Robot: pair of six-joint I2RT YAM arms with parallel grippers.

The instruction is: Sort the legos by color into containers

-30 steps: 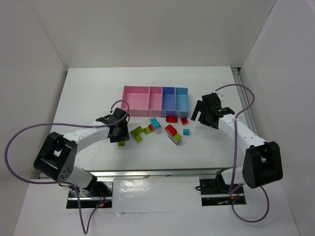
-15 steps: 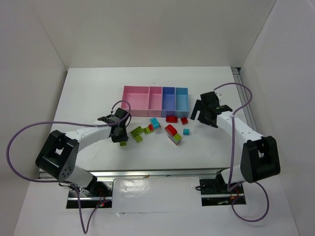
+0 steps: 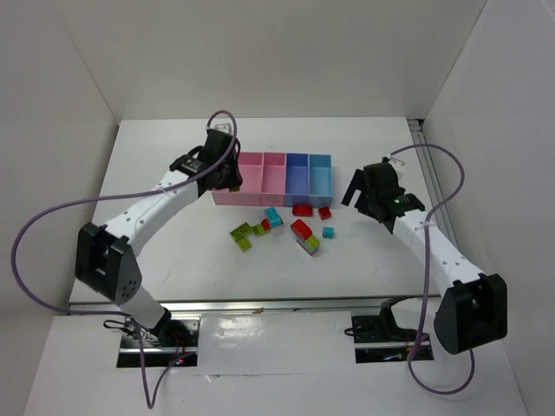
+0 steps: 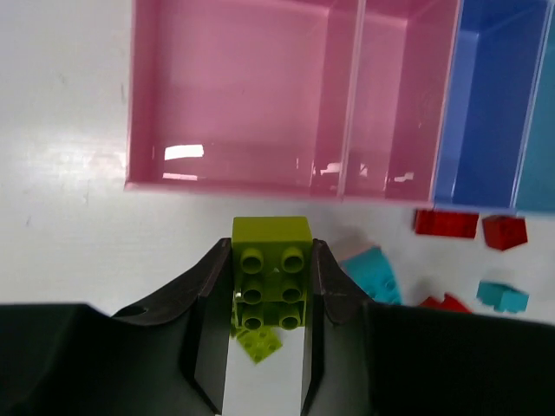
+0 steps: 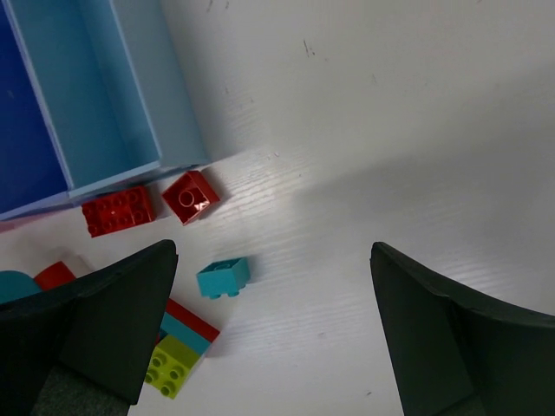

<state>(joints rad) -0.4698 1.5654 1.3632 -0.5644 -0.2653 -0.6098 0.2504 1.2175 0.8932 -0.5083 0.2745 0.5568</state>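
Observation:
My left gripper [image 4: 270, 251] is shut on a lime green lego [image 4: 271, 264] and holds it just short of the near wall of the wide pink bin [image 4: 243, 95]. From above, the left gripper [image 3: 224, 179] is at that bin's left front corner [image 3: 227, 198]. The narrow pink [image 3: 274, 173], periwinkle [image 3: 297, 176] and light blue [image 3: 321, 176] bins look empty. Loose legos lie in front of them: lime green [image 3: 244, 234], cyan [image 3: 273, 217] and red [image 3: 303, 209]. My right gripper [image 5: 273, 251] is open and empty above the table, right of a cyan lego [image 5: 223, 276].
A stacked red, cyan and green piece [image 3: 306, 237] lies mid-table; it also shows in the right wrist view [image 5: 178, 342]. Two red legos [image 5: 118, 211] [image 5: 190, 196] sit against the periwinkle and light blue bins [image 5: 95, 95]. White walls enclose the table on three sides.
My left gripper has risen from the table beside the green legos and moved far toward the wide pink bin with the green lego. My right gripper shifted slightly right, still open.

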